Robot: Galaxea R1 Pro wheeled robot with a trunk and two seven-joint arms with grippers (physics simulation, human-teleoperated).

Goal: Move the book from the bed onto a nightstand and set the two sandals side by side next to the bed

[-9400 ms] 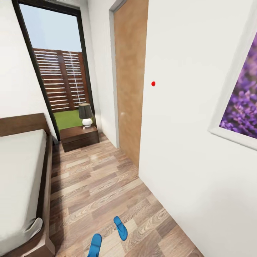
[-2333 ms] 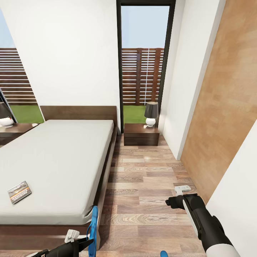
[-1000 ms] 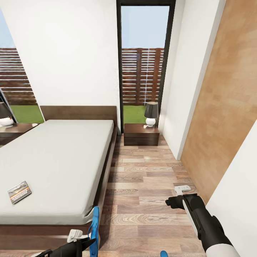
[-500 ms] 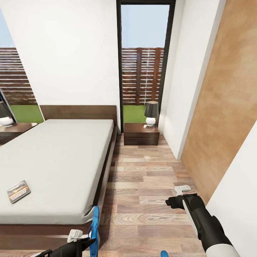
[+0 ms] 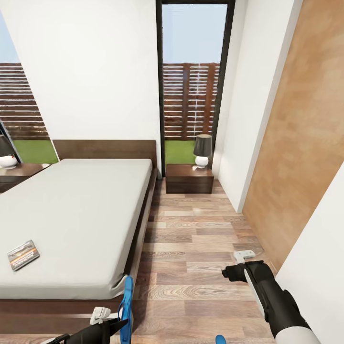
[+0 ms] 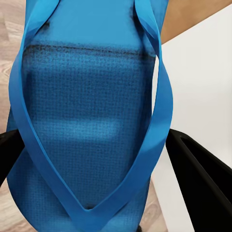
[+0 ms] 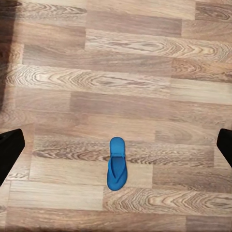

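One blue sandal (image 5: 126,306) stands on edge in the left gripper (image 5: 114,321), at about seven o'clock in the head view, just off the foot corner of the bed (image 5: 76,215); the left wrist view shows its sole and thong straps (image 6: 92,125) pressed between the two black fingers (image 6: 200,179), so this pincer is clamped on it. The second sandal (image 7: 116,170) lies flat on the wood-plank floor (image 7: 125,72) well below the right gripper (image 5: 234,265), whose dark fingers (image 7: 9,150) sit wide apart at both sides of the right wrist view, holding nothing; in the head view only its tip (image 5: 220,339) peeks in at six o'clock. The book (image 5: 23,254) rests on the pale mattress near the bed's foot, at about nine o'clock, tilted. One nightstand (image 5: 189,178) stands just beside the headboard at twelve o'clock, bearing a black-shaded lamp (image 5: 202,150) in front of the tall window (image 5: 191,81). A second nightstand (image 5: 19,173) with a lamp (image 5: 7,155) sits at ten o'clock, across the bed. A wooden door panel (image 5: 296,157) fills the wall at two o'clock.
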